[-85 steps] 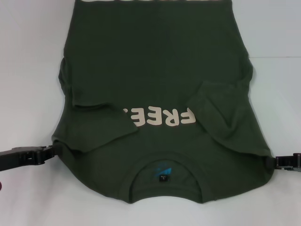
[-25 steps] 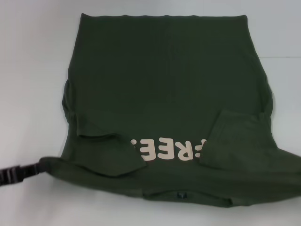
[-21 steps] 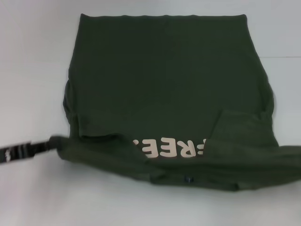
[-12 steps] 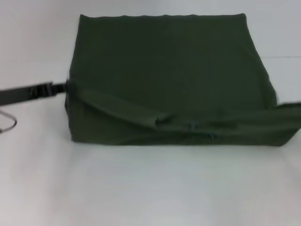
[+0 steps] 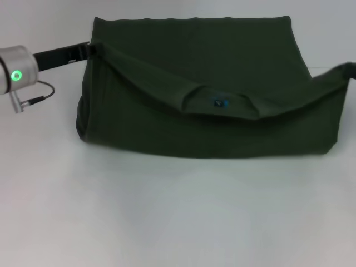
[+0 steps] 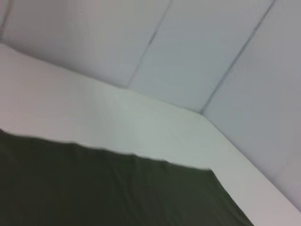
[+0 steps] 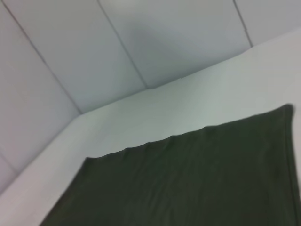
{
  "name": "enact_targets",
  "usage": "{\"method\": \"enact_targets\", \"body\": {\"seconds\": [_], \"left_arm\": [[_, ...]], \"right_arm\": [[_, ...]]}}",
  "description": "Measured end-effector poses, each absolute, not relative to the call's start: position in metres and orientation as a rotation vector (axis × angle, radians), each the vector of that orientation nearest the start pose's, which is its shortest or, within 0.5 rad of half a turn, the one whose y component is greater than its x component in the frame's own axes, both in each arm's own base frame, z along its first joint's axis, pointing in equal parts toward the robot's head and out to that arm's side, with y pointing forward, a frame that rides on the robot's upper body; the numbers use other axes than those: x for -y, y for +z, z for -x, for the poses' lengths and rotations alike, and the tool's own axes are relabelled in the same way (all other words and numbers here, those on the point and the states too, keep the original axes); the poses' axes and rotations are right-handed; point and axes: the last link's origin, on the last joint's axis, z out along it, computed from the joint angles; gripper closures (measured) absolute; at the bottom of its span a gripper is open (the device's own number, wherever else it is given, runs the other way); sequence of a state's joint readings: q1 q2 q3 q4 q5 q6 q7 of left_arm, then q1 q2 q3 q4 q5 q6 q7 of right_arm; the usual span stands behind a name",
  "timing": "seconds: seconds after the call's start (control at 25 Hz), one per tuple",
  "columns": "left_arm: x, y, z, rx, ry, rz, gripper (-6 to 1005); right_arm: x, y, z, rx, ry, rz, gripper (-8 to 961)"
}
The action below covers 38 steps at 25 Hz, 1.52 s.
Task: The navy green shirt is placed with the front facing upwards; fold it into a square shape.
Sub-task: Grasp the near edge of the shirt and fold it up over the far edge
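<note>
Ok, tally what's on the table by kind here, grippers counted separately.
Shirts: 1, the green shirt, partly folded.
Grippers in view: 2, the left gripper at the left corner of the shirt's lifted edge; the right one is barely in frame.
Total: 3.

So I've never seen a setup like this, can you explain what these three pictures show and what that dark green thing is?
It is a two-armed robot folding clothes on a white table. The wide picture comes from a camera on its head, looking down. The other two come from cameras on its wrists; both look across the cloth to the table's far edge and a panelled wall. The dark thing is an olive-green T-shirt. Each arm grips one corner of the shirt's near edge and carries it toward the far hem: the left gripper at one end, the right gripper barely in frame. The neck tag shows mid-fold.
</note>
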State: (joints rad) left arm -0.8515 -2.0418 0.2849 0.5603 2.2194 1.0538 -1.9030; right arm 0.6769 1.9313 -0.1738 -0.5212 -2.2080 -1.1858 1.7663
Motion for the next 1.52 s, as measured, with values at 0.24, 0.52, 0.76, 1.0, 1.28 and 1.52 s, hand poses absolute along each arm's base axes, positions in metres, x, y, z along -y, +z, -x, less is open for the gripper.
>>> {"method": "enact_targets", "body": {"seconds": [0.24,0.52,0.76,1.0,1.28,1.52], "left_arm": [[-0.471,0.034,0.236,1.169,-0.736,1.975,976],[-0.481,0.028,0.233,1.137,-0.712,1.899,976],[-0.484,0.020,0.233,1.123,-0.699,1.862,975],[-0.481,0.013,0.239,1.140,-0.682,1.839,944],[-0.476,-0.001,0.245,1.167,-0.640,1.825,889],[-0.473,-0.005,0.247,1.154,-0.622,1.830,843]], "right_arm": [[-0.444,0.075,-0.308,-1.103,0.609,1.908,910],[-0.472,0.062,-0.293,-1.014,0.486,1.844,911],[-0.476,0.048,-0.289,-0.990,0.444,1.831,911],[-0.472,0.040,-0.294,-1.005,0.428,1.812,911],[-0.467,0.027,-0.299,-1.006,0.377,1.808,910],[-0.467,0.023,-0.297,-0.983,0.359,1.823,878]]}}
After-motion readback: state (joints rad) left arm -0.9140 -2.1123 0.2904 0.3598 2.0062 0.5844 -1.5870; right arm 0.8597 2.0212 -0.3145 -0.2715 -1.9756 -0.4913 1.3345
